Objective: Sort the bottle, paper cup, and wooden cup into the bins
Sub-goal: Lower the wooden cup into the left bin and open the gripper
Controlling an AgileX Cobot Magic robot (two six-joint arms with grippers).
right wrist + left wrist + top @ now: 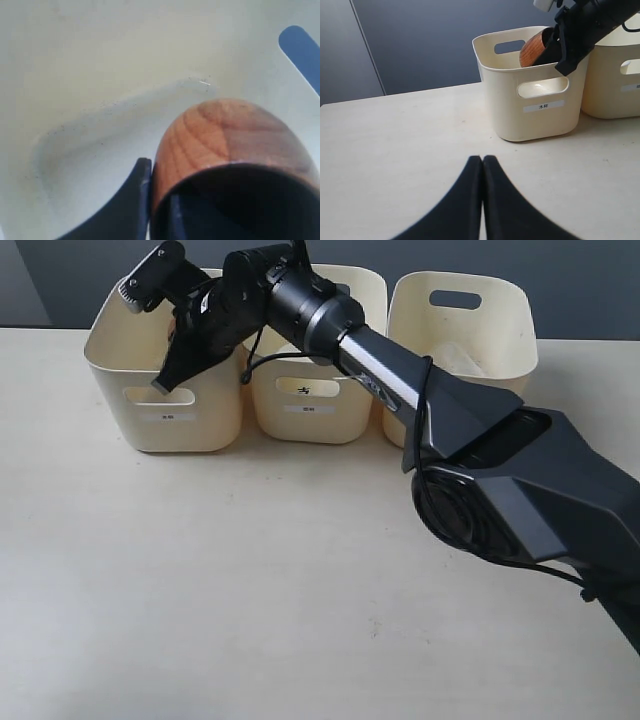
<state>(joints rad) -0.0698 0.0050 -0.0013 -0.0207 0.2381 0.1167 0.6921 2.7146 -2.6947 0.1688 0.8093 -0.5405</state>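
Note:
My right gripper [159,187] is shut on the rim of the wooden cup [230,135], one finger outside the wall and one inside. The brown cup [535,47] hangs tilted in the mouth of the left bin [165,425], above its pale floor [100,135]. The right arm [380,360] reaches across from the right, over the middle bin [310,420]. My left gripper [483,159] is shut on nothing, well above the table in front of the left bin [535,120]. Parts of what are most likely the paper cup and the bottle show in the middle and right bins.
Three cream bins stand in a row at the back of the table; the right bin [500,330] is partly behind the arm. The right arm's black links cross the right side. Bare tabletop [200,580] lies in front of the bins.

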